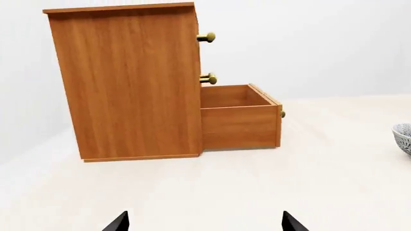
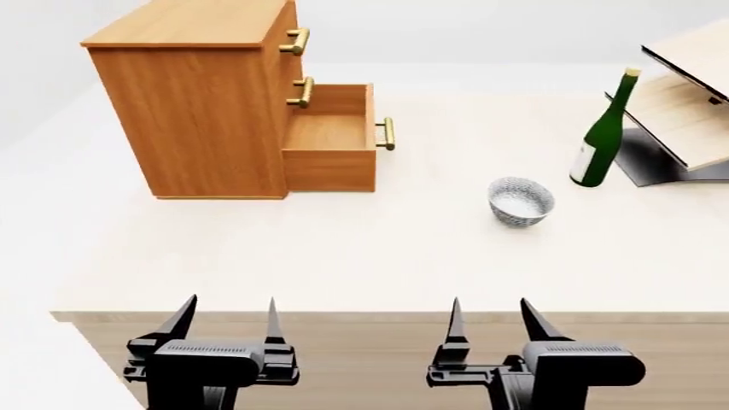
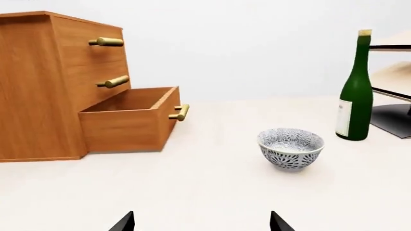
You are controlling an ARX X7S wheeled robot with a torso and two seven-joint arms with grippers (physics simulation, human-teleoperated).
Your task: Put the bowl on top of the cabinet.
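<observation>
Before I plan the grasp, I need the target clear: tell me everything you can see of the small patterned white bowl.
The small round white ceramic bowl carries a dense dark blue-grey leaf pattern inside and out. It is deep and narrows toward its base. It stands upright and empty on the pale tabletop, apart from the orange-brown wooden cabinet and the green glass bottle. Nothing touches it but the table.

Left end effector (image 2: 225, 320) and right end effector (image 2: 492, 320): matte black, each with two slender pointed fingers on a blocky body with a ribbed top panel.
</observation>
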